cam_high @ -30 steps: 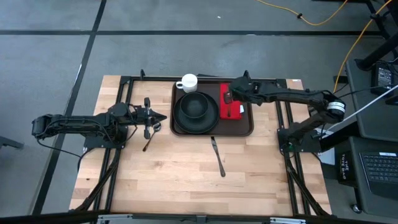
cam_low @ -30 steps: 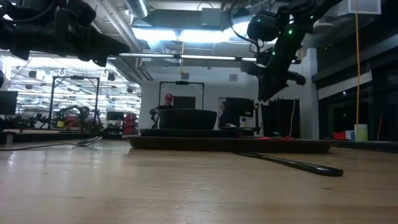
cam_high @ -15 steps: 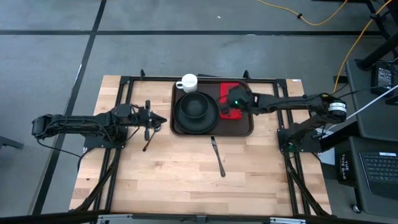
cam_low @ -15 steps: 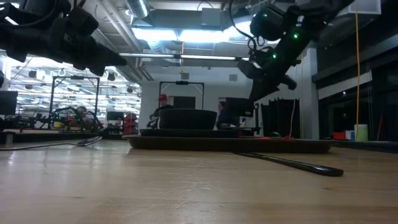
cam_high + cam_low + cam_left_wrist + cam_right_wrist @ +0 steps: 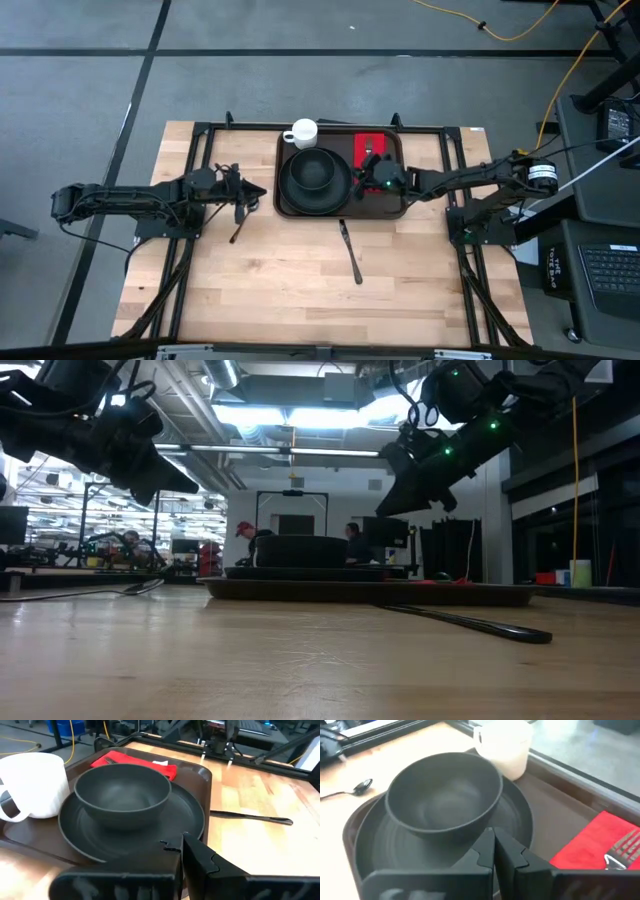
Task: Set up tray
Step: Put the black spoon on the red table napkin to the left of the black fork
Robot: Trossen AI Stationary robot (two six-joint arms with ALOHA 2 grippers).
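A: Tray [image 5: 395, 205], one, dark brown with a raised rim, lying at the far middle of the counter [image 5: 300, 290]. Contents?

B: Plate [image 5: 290, 190], one, round and black, with one bowl [image 5: 314, 168] nested on it. Mug [image 5: 301, 133], one, white, at the tray's far left corner, touching or just beside the plate. Napkin [image 5: 375, 150], one, red, along the right of the tray, with one fork [image 5: 620, 851] lying on it (only the tines show in the right wrist view).

A: Off the tray?

B: Knife [image 5: 349, 250], one, on the bare wood just in front of the tray. Spoon [image 5: 238, 225], one, left of the tray, below the left arm. By my judgement these two are not yet placed.

A: Arms, two. State of each tool?

B: Right tool [image 5: 362, 183]: fingers together, nothing between them, hanging over the tray between the plate and the napkin. Probably there because the fork sits on the napkin right beside it. Left tool [image 5: 257, 191]: fingers together, holding nothing, raised off the counter just left of the tray's rim and pointing toward the plate, with the spoon near it.

A: Why the layout?

B: Reads as a place setting: dishes stacked centre, cup at the corner, fork on the napkin.
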